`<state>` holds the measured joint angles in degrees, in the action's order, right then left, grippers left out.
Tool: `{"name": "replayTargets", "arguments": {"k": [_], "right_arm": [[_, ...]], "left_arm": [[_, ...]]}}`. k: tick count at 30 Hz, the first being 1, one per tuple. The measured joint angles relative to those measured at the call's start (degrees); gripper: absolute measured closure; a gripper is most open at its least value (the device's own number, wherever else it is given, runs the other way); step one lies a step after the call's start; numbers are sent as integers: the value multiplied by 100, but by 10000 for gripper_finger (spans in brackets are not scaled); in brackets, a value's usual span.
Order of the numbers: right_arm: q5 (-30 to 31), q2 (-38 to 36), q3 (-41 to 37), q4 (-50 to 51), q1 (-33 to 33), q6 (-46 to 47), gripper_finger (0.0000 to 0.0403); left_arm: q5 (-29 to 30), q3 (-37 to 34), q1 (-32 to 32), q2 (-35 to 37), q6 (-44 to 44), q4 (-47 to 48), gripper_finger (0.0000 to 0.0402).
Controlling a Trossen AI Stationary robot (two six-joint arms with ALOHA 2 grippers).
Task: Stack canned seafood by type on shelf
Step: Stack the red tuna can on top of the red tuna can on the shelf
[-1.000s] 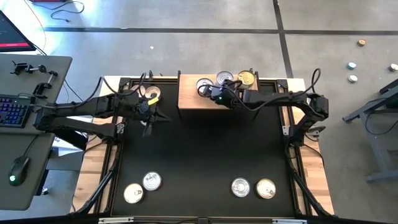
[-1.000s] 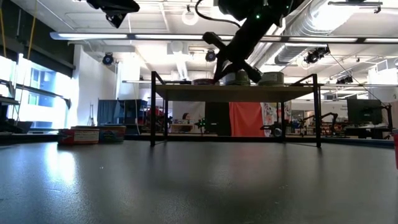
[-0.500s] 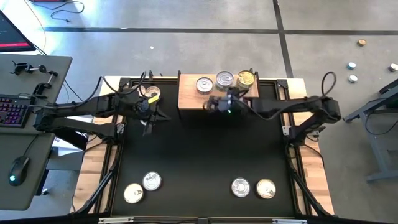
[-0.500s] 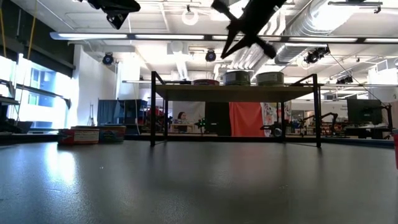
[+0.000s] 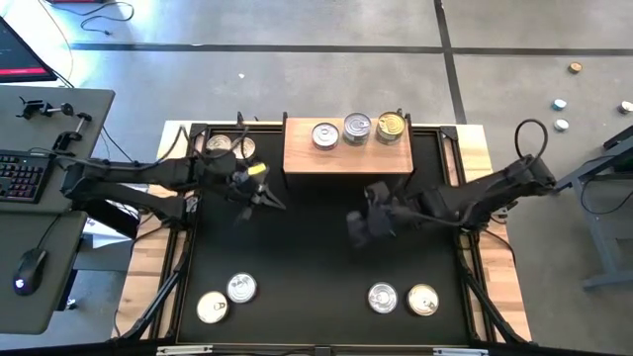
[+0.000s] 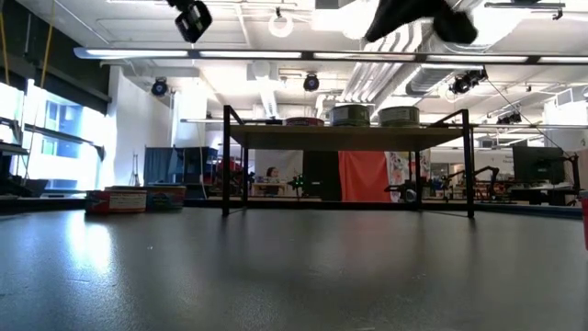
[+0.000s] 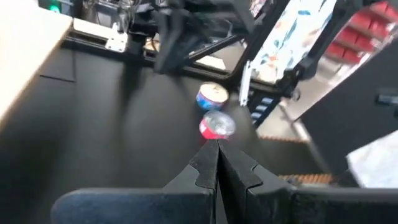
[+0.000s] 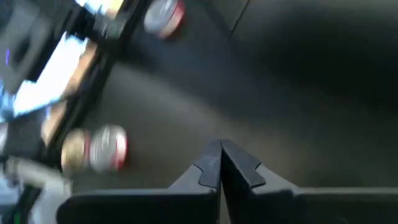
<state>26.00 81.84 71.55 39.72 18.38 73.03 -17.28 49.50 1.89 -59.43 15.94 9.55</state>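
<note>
The light-brown shelf (image 5: 346, 156) stands at the table's far edge, and three tins (image 5: 357, 128) sit in a row on its top; the low view shows the same tins (image 6: 352, 115) on it. My right gripper (image 5: 362, 223) hangs shut and blurred over the mat, just near of the shelf. My left gripper (image 5: 275, 201) is shut in the air, left of the shelf. Two tins (image 5: 227, 297) lie at the near left and two tins (image 5: 402, 299) at the near right. The left wrist view shows a red tin (image 7: 217, 126) and a white-blue tin (image 7: 211, 96) ahead of the shut left gripper (image 7: 217, 149).
Two more tins (image 5: 230, 146) sit at the far left, beside the shelf. The black mat (image 5: 316, 257) lies open between the shelf and the near tins. A desk with a keyboard (image 5: 20, 173) stands left of the table. Loose tins (image 5: 561, 114) lie on the floor at the right.
My right gripper has drawn back from the tins on the shelf, rising and swinging toward the table's near edge while rolling; the three tins stay where they were. My left gripper has gone a little toward the table's right edge and has turned.
</note>
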Motion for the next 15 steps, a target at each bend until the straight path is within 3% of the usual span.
{"name": "replayTargets", "arguments": {"k": [3,9,13,15], "right_arm": [[-131,-110,0,226,556,-183,403],[-369,-161,-15,206,1825,-738,403],[-546,-161,-247,-91,2535,-748,403],[-923,-149,-445,-350,2822,-744,403]], "left_arm": [[596,0,-495,-336,489,-464,402],[2551,2,-1930,-1443,1650,-1485,402],[3226,151,-2871,-2442,2563,-2009,402],[3296,434,-3207,-3001,2811,-1985,402]]}}
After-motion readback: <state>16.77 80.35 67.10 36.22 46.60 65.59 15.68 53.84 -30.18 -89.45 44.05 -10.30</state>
